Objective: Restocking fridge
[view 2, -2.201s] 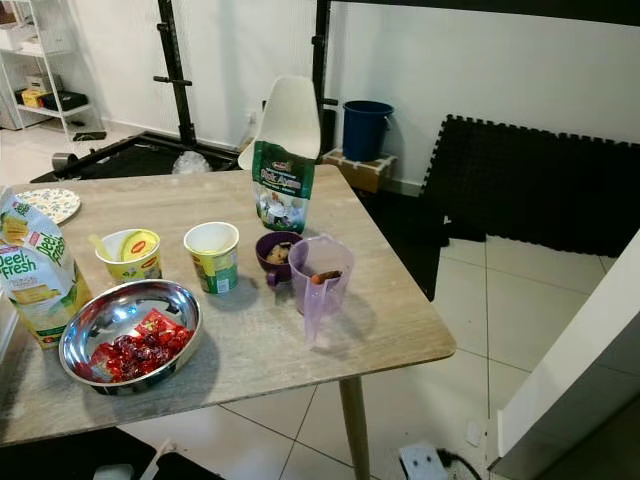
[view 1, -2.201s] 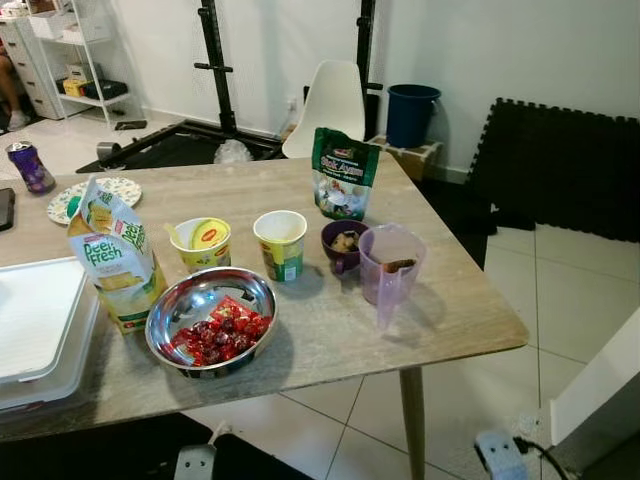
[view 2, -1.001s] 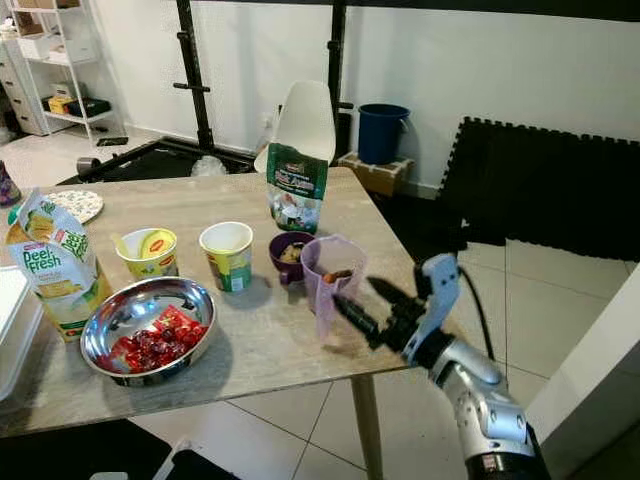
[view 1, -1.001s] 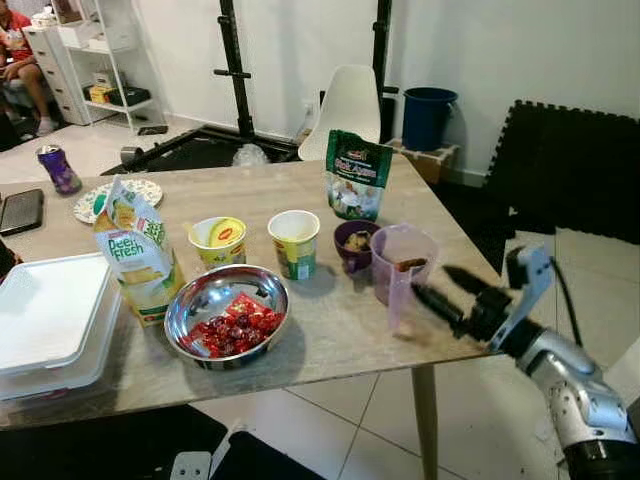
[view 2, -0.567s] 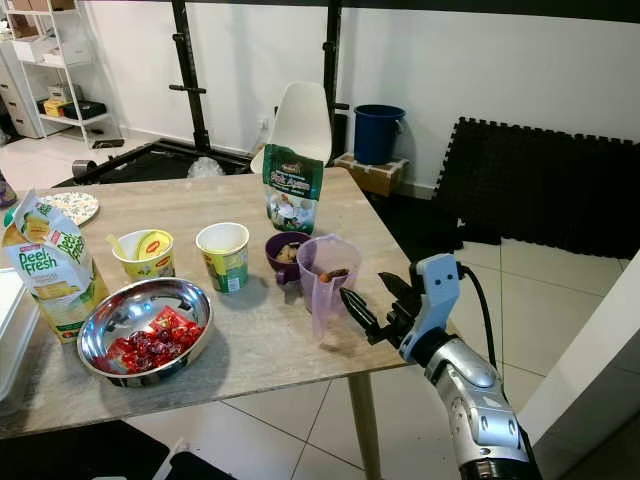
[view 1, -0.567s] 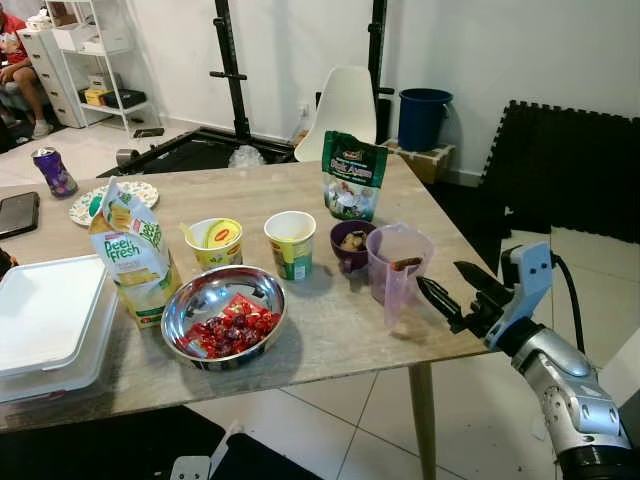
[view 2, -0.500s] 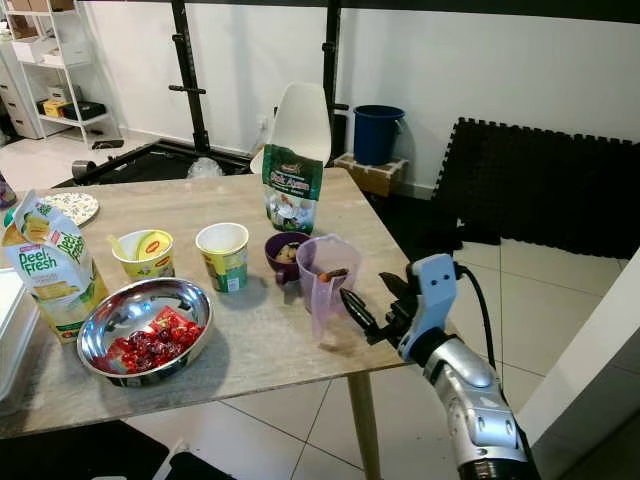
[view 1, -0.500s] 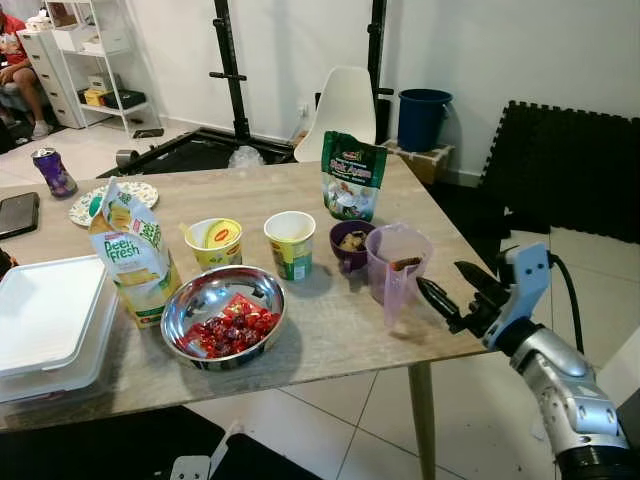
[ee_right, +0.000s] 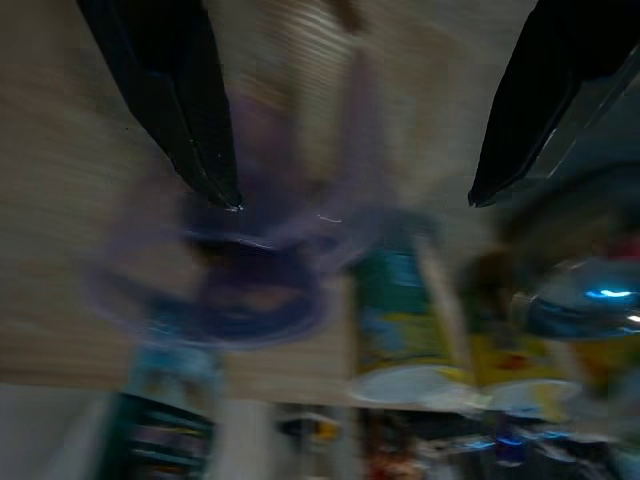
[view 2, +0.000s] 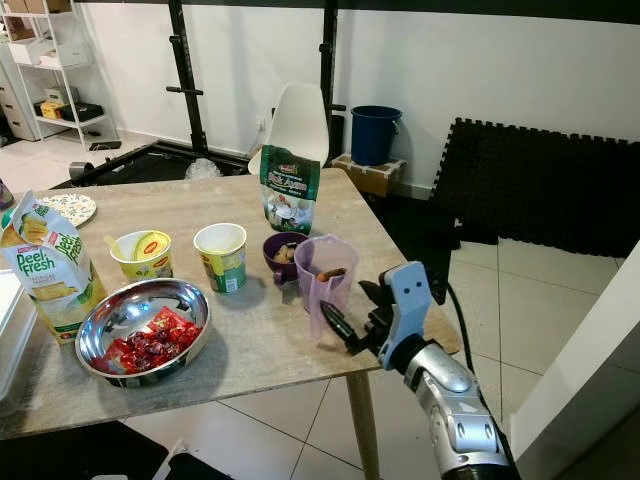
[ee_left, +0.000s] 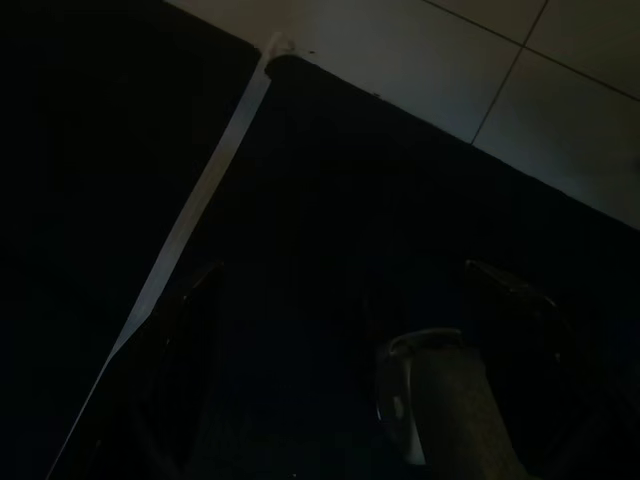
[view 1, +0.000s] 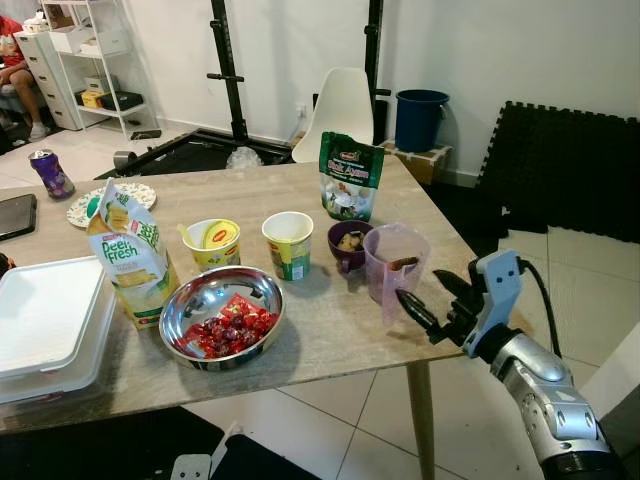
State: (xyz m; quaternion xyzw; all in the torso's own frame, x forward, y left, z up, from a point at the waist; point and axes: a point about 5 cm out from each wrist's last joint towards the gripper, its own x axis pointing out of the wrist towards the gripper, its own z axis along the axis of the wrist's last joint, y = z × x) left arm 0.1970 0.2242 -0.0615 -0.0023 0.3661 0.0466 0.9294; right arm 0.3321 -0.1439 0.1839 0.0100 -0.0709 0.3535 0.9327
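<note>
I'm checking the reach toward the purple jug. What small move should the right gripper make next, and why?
Probably ease the right gripper a little further forward toward the purple jug. Its fingers are open and point at the jug's handle side, but a gap shows between them and the jug, so nothing is enclosed yet.

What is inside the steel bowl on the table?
The steel bowl holds dark red cherry-like fruit over a red packet. Whatever lies beneath them is covered.

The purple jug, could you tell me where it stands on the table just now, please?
In the left eye view the purple jug stands near the table's right edge, beside the dark purple bowl, with the open right gripper close to its handle.
</note>
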